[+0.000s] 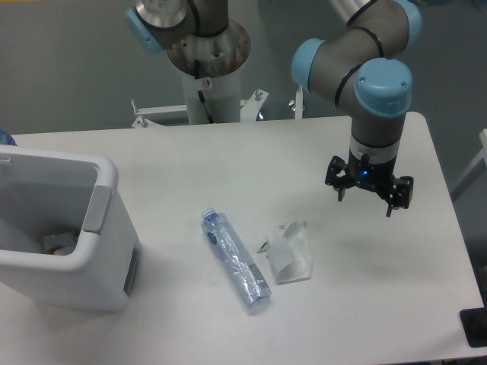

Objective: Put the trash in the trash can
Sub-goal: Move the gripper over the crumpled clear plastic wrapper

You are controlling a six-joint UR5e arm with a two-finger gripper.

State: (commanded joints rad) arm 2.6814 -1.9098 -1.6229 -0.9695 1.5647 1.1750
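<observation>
A long clear bluish bottle (235, 261) with a blue cap lies flat near the table's middle front, cap toward the back left. Just right of it lies a crumpled translucent-white wrapper (289, 252). The white trash can (104, 228) stands at the left edge, with a grey panel on its right rim and some items inside. My gripper (369, 199) hangs above the table, to the right of and behind the wrapper, well apart from both pieces of trash. Its fingers are spread open and hold nothing.
The arm's base column (207, 68) rises behind the table's back edge. The table's right edge runs close past the gripper, and a dark object (475, 327) sits off the front right corner.
</observation>
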